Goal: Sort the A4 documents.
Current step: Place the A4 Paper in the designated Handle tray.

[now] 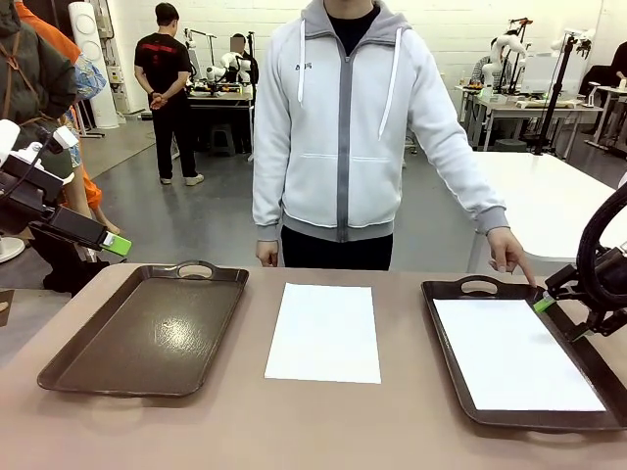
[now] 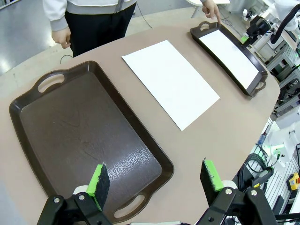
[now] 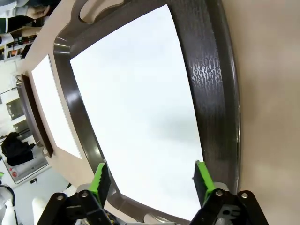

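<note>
A dark brown tray [image 1: 147, 333] lies at the left of the table [image 1: 323, 421], a second tray [image 1: 442, 343] at the right — well apart. A person [image 1: 343, 127] in a pale hoodie stands beyond.

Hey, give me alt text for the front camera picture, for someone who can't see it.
Two brown trays on a table: the left tray empty, the right tray holding a white sheet, a second sheet on the table between them. A person across the table has a finger at the right tray's far corner, near the robot's right hand.
</note>
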`<state>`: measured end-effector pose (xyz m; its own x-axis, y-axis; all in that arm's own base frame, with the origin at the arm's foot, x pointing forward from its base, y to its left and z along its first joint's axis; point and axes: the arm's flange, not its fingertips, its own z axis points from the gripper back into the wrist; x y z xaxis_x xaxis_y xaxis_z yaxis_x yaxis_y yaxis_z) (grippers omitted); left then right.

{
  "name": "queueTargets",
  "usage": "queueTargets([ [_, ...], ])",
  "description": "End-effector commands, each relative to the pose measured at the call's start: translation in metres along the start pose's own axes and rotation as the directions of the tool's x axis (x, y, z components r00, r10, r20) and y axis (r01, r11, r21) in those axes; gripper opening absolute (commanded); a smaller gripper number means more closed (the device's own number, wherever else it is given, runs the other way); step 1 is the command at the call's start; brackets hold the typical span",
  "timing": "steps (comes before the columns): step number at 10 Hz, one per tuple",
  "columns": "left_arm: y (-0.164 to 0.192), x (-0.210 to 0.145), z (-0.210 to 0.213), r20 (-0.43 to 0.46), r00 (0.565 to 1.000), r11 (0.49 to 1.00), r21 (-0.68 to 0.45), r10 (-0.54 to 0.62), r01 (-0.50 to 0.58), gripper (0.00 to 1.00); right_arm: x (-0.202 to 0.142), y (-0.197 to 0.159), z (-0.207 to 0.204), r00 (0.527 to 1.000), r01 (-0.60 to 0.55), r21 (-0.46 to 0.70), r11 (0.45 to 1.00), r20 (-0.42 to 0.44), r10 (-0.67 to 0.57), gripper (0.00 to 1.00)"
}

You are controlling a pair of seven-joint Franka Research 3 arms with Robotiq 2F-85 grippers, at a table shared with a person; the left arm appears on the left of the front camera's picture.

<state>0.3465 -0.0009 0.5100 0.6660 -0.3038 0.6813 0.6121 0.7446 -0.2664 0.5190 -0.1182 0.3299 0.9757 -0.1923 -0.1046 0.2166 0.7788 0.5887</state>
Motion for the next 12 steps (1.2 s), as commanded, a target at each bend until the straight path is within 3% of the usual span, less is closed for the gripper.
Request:
queueTargets([
  [1, 0.0028, -0.0004, -0.002, 0.013, 1.0, 1.0, -0.017, -0.014, 0.014, 1.0, -0.0112, -0.001, 0.0013, 0.999, 0.031, -0.046, 0.998, 0.014, -0.03, 1.0],
  [12, 0.0028, -0.0004, -0.002, 0.013, 1.0, 1.0, -0.017, -0.014, 0.014, 1.0, -0.0059, -0.0042, 0.002, 1.0, 0.011, -0.003, 1.0, 0.011, -0.011, 1.0],
])
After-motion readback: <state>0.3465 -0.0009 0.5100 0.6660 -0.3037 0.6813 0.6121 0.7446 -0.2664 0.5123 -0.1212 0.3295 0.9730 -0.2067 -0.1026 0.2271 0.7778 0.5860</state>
